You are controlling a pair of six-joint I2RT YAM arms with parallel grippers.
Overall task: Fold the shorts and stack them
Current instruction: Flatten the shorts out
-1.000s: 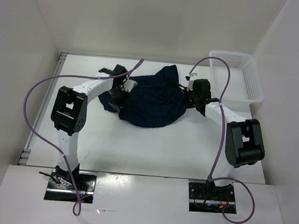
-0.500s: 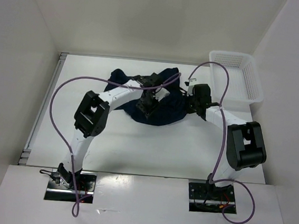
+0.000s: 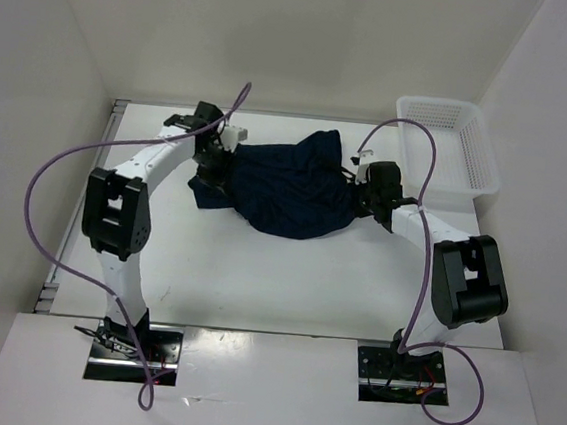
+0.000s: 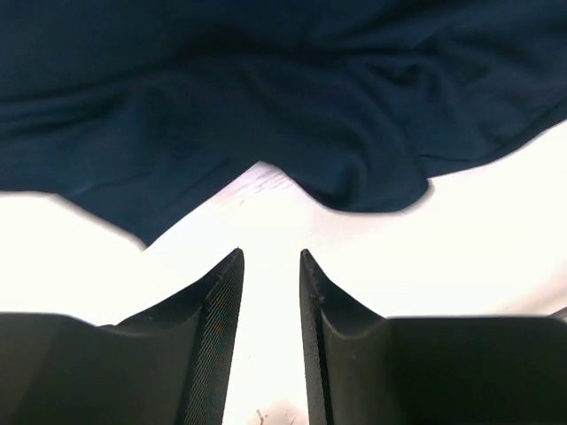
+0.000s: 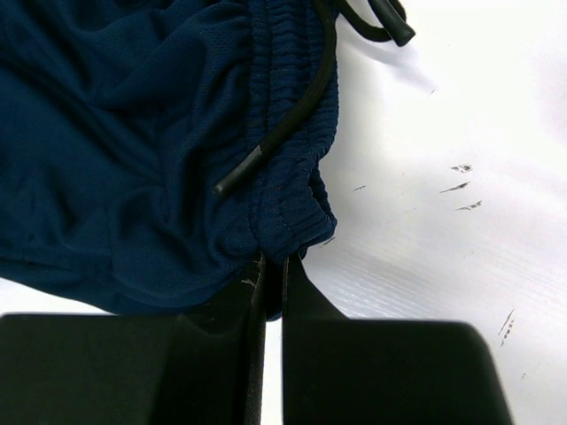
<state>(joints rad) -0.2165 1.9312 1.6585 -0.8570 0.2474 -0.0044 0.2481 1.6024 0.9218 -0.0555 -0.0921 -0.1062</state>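
Observation:
The dark navy shorts [image 3: 286,188] lie crumpled on the white table between the two arms. My left gripper [image 3: 213,166] sits at their left edge. In the left wrist view it [image 4: 270,257] is open with only bare table between its fingers, and the hem of the shorts [image 4: 266,115] lies just ahead. At the right edge of the shorts, my right gripper [image 3: 362,195] is low on the table. The right wrist view shows it [image 5: 275,263] shut on the waistband [image 5: 288,199], beside the black drawstring [image 5: 292,124].
A white mesh basket [image 3: 449,143] stands at the back right corner, just beyond the right arm. White walls close in the table on the left, back and right. Purple cables loop off both arms.
My left arm swung right over the shorts, opened its jaws, then came back to the left edge of the fabric. The right gripper kept its hold and stayed put.

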